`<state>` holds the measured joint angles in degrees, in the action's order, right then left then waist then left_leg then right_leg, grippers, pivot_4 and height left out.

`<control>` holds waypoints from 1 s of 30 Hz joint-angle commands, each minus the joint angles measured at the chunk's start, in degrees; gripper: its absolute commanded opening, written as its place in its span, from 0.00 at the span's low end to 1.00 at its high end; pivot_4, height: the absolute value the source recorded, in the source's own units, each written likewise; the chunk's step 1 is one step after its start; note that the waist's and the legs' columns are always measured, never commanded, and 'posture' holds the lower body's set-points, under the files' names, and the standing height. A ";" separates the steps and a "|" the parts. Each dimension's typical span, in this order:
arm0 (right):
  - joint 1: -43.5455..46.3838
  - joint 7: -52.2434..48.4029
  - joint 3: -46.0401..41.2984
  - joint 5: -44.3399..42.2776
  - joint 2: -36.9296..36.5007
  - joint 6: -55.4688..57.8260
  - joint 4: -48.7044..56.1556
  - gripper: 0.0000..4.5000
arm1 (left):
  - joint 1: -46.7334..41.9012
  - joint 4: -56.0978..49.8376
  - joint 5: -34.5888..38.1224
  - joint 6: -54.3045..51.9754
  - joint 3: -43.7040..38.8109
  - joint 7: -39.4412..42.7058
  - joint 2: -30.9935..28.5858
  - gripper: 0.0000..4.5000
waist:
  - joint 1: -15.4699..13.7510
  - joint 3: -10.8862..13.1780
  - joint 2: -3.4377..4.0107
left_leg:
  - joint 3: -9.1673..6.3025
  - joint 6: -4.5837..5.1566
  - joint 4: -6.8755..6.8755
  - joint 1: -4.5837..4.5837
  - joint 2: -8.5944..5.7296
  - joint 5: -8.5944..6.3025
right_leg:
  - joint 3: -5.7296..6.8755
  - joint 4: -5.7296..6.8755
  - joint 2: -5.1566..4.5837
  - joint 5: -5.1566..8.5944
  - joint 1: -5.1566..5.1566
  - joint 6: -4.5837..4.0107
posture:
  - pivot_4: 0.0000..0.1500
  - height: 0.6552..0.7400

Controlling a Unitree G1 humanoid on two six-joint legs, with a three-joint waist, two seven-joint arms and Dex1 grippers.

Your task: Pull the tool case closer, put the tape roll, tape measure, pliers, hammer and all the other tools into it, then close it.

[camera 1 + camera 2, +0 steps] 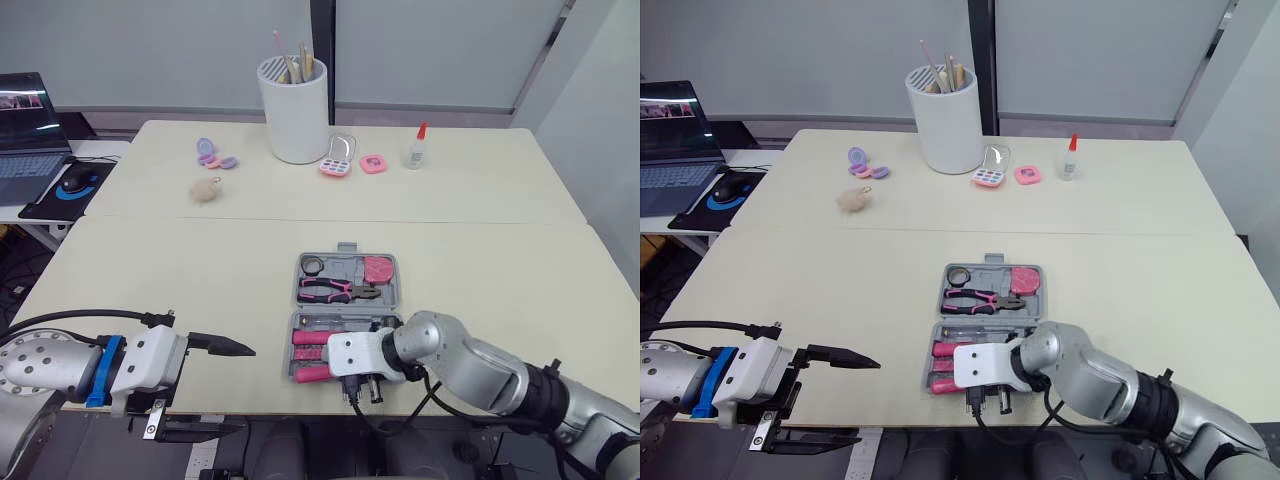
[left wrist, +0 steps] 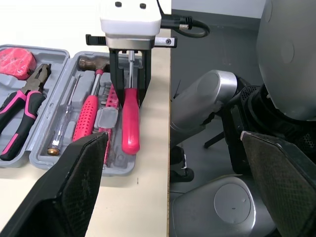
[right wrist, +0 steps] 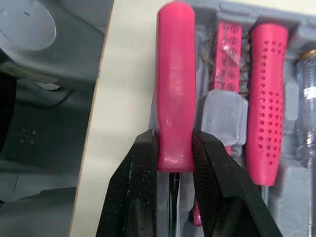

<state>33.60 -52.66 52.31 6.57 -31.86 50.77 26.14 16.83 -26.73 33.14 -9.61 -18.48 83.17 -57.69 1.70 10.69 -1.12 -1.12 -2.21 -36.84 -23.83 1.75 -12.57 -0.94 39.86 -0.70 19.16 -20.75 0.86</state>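
Note:
The grey tool case [image 1: 392, 300] lies open near the table's front edge. In its far half sit a black tape roll [image 1: 313, 265], a pink tape measure [image 1: 378, 268] and pink-handled pliers [image 1: 335, 291]. The near half holds the hammer [image 2: 90, 111] with its dotted pink handle, and a clear-handled tester. My right gripper [image 3: 174, 148] is shut on the smooth pink handle of a screwdriver [image 1: 312, 373], held along the case's near edge. My left gripper [image 1: 248, 388] stands open at the table's front edge, left of the case, with nothing between its fingers.
At the back stand a white cup [image 1: 294, 108] of sticks, a glue bottle [image 1: 416, 147], pink compacts [image 1: 338, 158], purple pieces [image 1: 212, 153] and a fluffy ball [image 1: 206, 190]. A laptop [image 1: 25, 130] and mouse sit on a side table at left.

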 commanded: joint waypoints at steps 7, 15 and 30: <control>0.72 0.04 -1.45 0.14 2.78 0.55 -1.76 0.15 | -0.65 -1.06 0.68 -1.03 -2.12 -0.25 -0.93 1.00 | 0.05 0.00 0.00 | 0.02 0.00 0.00 -0.02 0.01 0.00 | -0.02 0.06 0.01 0.00 -0.08 -0.01 | 1.00 1.00; 1.06 0.02 -0.97 0.57 4.10 -0.25 -3.61 0.15 | -1.47 -1.09 0.67 -1.38 -1.77 -0.46 -0.87 1.00 | 0.07 0.00 0.00 | 0.02 0.00 0.00 -0.02 0.02 0.00 | -0.01 0.07 0.01 0.00 -0.09 -0.01 | 1.00 1.00; -1.47 -1.61 -8.37 -6.44 5.30 2.77 -0.48 0.51 | -1.74 -0.66 0.05 -0.59 -0.90 -0.74 -0.40 1.00 | 0.06 -0.01 -0.01 | 0.02 0.00 0.00 -0.02 0.02 0.00 | -0.02 0.08 0.01 0.00 -0.09 -0.01 | 1.00 1.00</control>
<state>32.10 -53.63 46.67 2.18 -26.71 53.82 22.89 15.50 -26.75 33.09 -10.79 -18.44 82.54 -57.78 1.76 10.69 -1.13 -1.09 -2.21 -36.83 -23.85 1.77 -12.57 -0.96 39.94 -0.69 19.17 -20.84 0.85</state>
